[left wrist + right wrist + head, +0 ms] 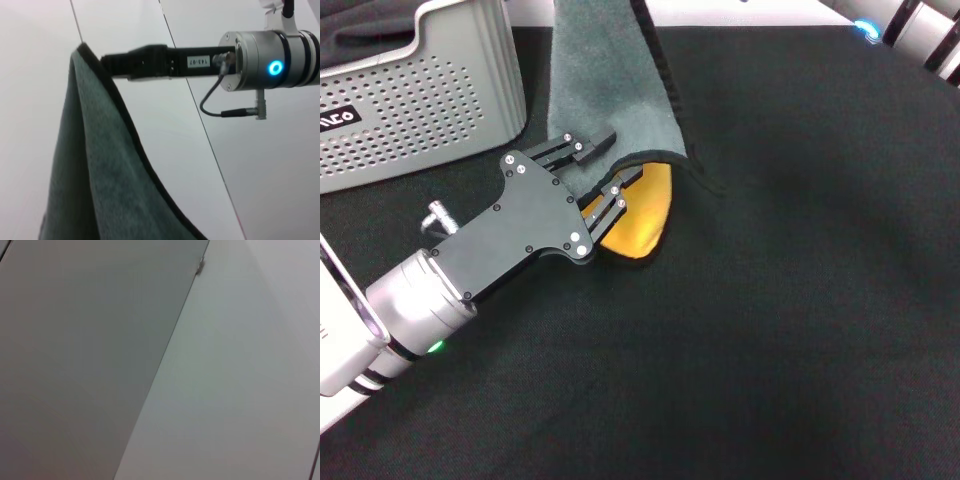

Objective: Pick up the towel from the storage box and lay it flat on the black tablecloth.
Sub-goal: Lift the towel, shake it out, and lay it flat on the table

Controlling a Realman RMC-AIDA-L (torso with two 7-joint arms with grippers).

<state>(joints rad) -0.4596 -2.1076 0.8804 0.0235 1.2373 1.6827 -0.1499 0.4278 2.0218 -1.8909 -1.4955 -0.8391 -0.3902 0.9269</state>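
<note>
The towel (600, 80) hangs down from above the head view, grey face toward me, and its lower end curls onto the black tablecloth (770, 300) with the yellow-orange face (645, 215) showing. My left gripper (620, 162) is open at that lower end, one finger on each side of the grey edge. In the left wrist view the towel (100, 175) hangs from its top corner, and my right gripper (102, 62) is shut on that corner. The storage box (420, 100) stands at the far left, behind the left arm.
The right arm's silver wrist (270, 60) with a blue light reaches in from the right, and part of that arm (910, 25) shows at the head view's top right. The right wrist view shows only plain pale panels.
</note>
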